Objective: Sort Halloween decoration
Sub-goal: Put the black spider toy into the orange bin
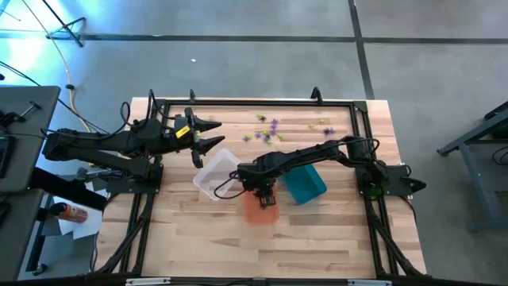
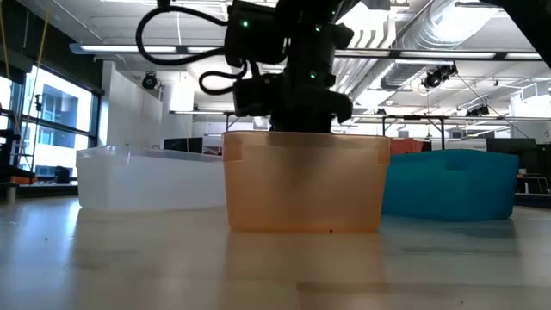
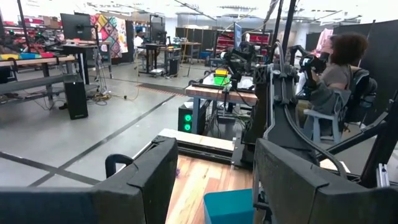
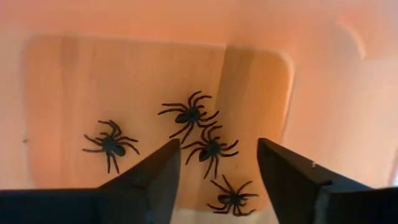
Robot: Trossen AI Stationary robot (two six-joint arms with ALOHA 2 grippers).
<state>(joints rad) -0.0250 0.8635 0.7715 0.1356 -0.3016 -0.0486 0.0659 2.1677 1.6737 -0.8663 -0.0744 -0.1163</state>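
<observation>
**Clerk:** While the right gripper [image 1: 265,199] hangs over the orange bin [image 1: 255,211], list its contents.

**Checker:** Orange bin, middle of the table [image 1: 317,238]: four black spiders [image 4: 189,116] on its floor, seen past the right fingers [image 4: 149,180]. Those fingers stand apart with nothing between them.

**Clerk:** Neighbouring bins?

**Checker:** Clear bin [image 1: 213,173], just beside the orange one toward the left arm. Teal bin [image 1: 305,184], just beside it on the other side. From the table-level camera the orange bin stands in front, the other two behind it to either side.

**Clerk:** Loose stock?

**Checker:** Purple and green spiders [image 1: 270,129], scattered on the wood near the far edge, well apart from the bins. Count: cannot tell.

**Clerk:** Left gripper [image 1: 208,133]?

**Checker:** Raised by the left side of the table, fingers spread, holding nothing.

**Clerk:** Other entries?

**Checker:** One person [image 3: 339,71], seated beyond the table.
</observation>
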